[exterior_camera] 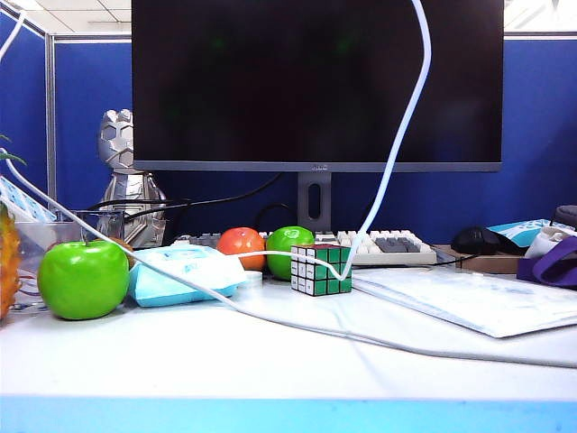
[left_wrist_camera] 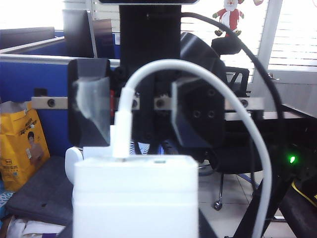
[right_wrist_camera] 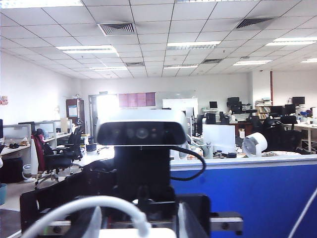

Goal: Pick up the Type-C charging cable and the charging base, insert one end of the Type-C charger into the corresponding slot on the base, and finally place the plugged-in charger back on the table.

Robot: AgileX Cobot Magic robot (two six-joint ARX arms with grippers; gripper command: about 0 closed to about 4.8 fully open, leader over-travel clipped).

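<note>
One Step Left: Set It Down

Left gripper [left_wrist_camera: 141,111] hangs above the desk [exterior_camera: 270,361], clamped on the charging base [left_wrist_camera: 136,196] with the Type-C charging cable [left_wrist_camera: 198,82] already plugged in. Right gripper [right_wrist_camera: 141,223]: state unclear, close opposite.

White table [exterior_camera: 270,361] with light-blue front edge. Resting on it: green apple [exterior_camera: 83,279] at 9 o'clock; pale blue wipes pack [exterior_camera: 185,273] beside it; Rubik's cube [exterior_camera: 321,269] near centre; orange fruit [exterior_camera: 242,247] and second green apple [exterior_camera: 288,247] toward 12 o'clock; plastic-sleeved sheet [exterior_camera: 469,302] at 3 o'clock; keyboard [exterior_camera: 379,247] behind
</note>
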